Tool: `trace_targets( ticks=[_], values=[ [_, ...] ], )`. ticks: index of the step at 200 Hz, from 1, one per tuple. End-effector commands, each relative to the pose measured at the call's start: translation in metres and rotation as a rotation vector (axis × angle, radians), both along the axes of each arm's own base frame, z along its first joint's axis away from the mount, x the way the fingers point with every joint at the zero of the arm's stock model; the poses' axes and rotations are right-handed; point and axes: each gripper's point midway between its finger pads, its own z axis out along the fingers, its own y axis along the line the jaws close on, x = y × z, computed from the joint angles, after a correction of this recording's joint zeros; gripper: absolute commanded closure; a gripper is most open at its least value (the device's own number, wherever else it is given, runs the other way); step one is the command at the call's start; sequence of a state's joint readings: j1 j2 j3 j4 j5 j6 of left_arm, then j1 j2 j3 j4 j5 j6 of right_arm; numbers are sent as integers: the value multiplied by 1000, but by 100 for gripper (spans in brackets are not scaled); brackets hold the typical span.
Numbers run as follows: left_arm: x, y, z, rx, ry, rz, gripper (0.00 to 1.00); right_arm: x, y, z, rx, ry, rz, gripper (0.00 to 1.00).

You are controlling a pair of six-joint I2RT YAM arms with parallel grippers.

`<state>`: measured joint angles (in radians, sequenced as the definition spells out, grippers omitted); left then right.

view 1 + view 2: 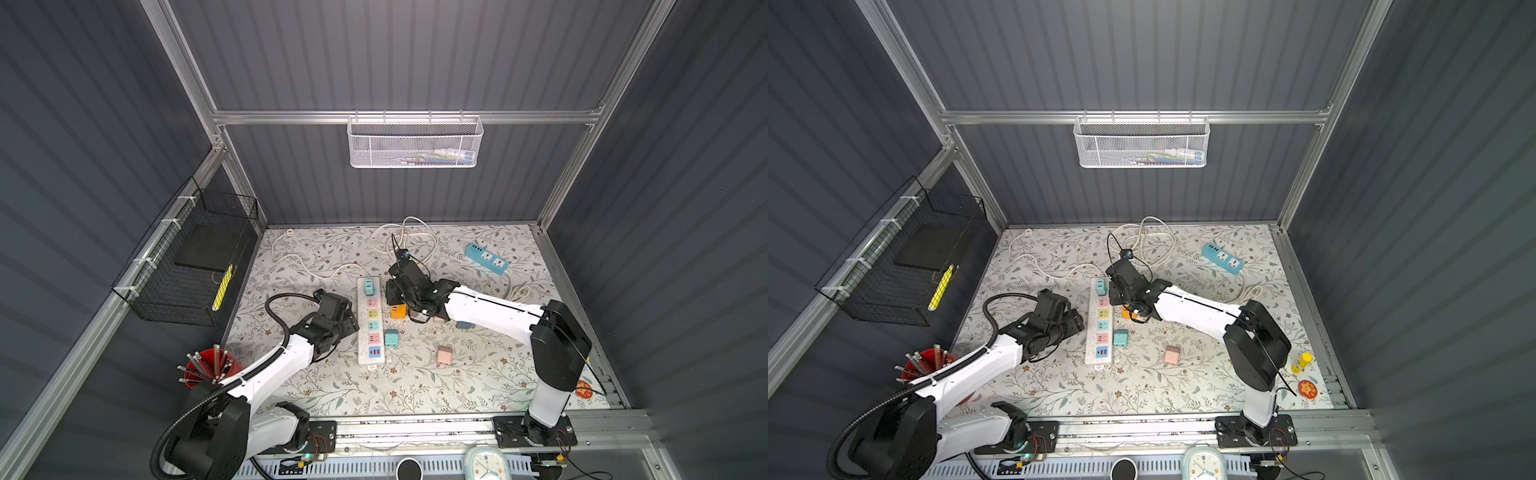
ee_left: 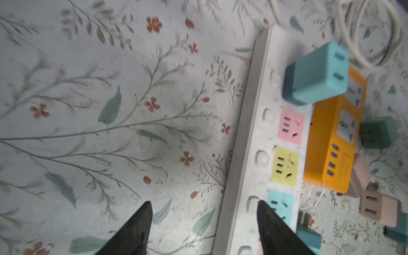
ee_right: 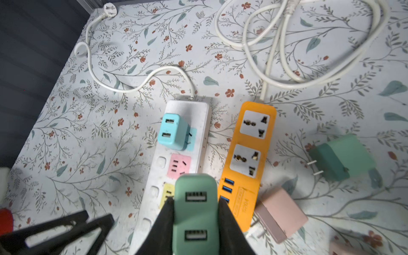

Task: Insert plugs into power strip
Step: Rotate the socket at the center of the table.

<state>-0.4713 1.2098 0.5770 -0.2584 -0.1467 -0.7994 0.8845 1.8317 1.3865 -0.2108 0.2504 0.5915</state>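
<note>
The white power strip (image 1: 371,320) lies lengthwise mid-table, with pink, yellow and teal sockets (image 2: 284,164). A teal plug (image 3: 174,132) sits in its far-end socket. My right gripper (image 3: 195,199) is shut on a green plug (image 3: 196,220), USB face towards the camera, above the strip's pink and yellow sockets. My left gripper (image 2: 204,205) is open and empty by the strip's left edge, with one fingertip (image 2: 262,209) over the strip next to a teal socket. Loose plugs lie right of the strip: teal (image 1: 391,338), pink (image 1: 444,355), green (image 3: 344,159) and another pink (image 3: 280,214).
An orange power strip (image 3: 249,154) lies right beside the white one, under my right arm. A blue power strip (image 1: 486,258) and coiled white cords (image 1: 403,237) are at the back. A red pencil cup (image 1: 212,365) and a black wire basket (image 1: 195,266) stand on the left.
</note>
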Motion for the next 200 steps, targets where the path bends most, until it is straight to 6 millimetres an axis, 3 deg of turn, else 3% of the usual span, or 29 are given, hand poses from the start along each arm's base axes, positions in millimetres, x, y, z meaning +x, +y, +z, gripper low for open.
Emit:
trace_targets(
  ticks=[1, 62, 143, 165, 200],
  values=[
    [-11, -26, -4, -174, 42, -57, 28, 6, -1, 6, -20, -16, -36, 77],
    [-26, -66, 1, -405, 66, -165, 32, 9, -11, 10, -75, -42, -47, 77],
    [-34, -112, 16, -414, 41, -276, 33, 13, -13, 17, -62, -42, -44, 77],
    [-31, -99, 24, -351, 7, -244, 30, 13, -6, 14, -50, -35, -23, 77],
    [-22, -50, 52, -151, -79, -145, 20, 13, 10, 7, -33, -44, 49, 77]
  ],
)
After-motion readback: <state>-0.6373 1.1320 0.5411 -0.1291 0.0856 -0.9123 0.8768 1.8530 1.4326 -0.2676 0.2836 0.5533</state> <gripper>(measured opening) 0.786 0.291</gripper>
